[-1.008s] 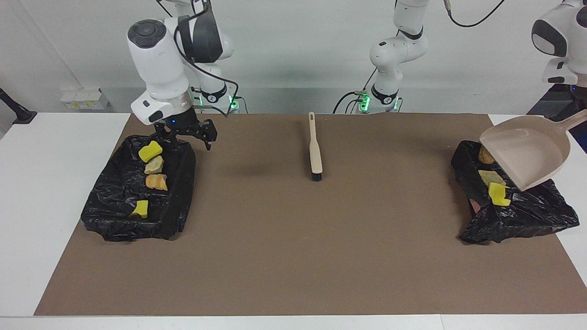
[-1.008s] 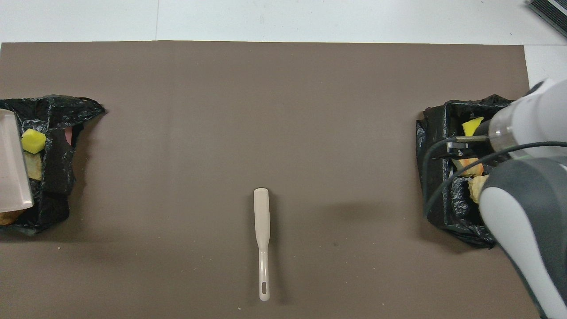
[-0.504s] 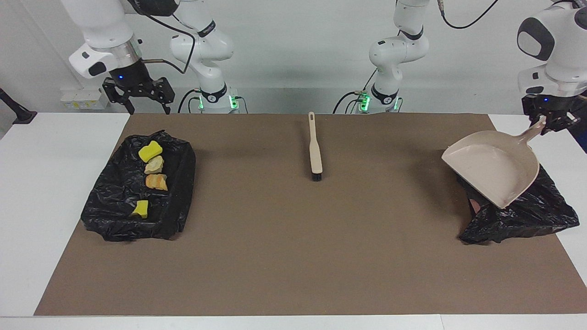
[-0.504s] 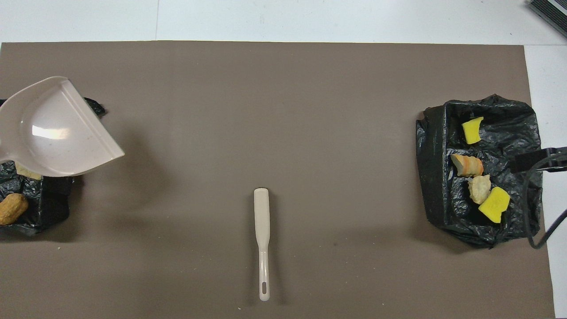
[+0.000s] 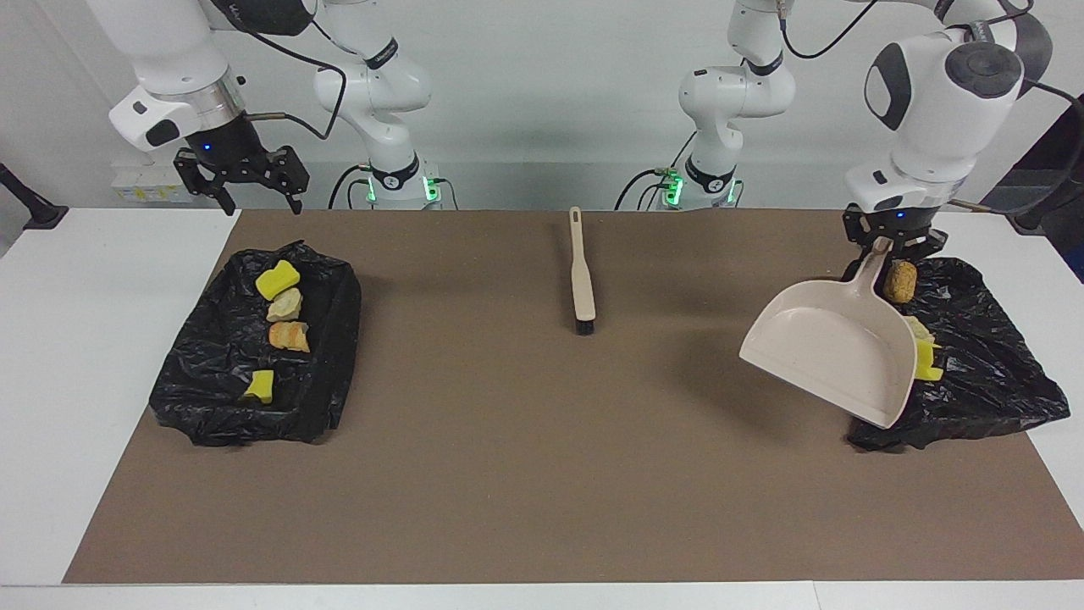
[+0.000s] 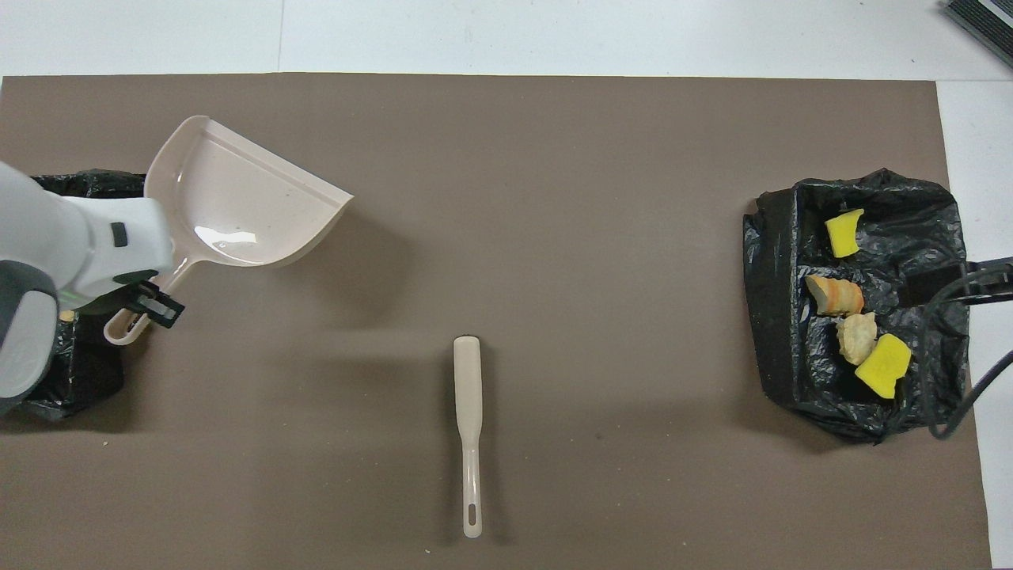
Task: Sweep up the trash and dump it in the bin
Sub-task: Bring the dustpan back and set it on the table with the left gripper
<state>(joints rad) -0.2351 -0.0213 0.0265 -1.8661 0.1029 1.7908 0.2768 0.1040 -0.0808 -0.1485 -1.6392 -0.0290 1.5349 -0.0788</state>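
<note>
Under the left gripper, whose fingers are pinching its thin handle, the beige plastic dustpan is hanging tilted, pan mouth sloping down beside the crumpled black bag-lined bin at the left arm's end of the tabletop. It looks light and stiff but smooth, so I'd judge the handle the only sensible hold, and a slippery one.

Trash count: seven small chunks are showing. Four are lying in the other black bag-lined bin below the right gripper, which is waiting up high with fingers spread: two yellow sponge bits and two tan bread-like lumps. Three more are peeking out just beside the held dustpan. They seem soft, light and crumbly.

One beige long-handled brush is lying untouched mid-table, well apart from both grippers.
</note>
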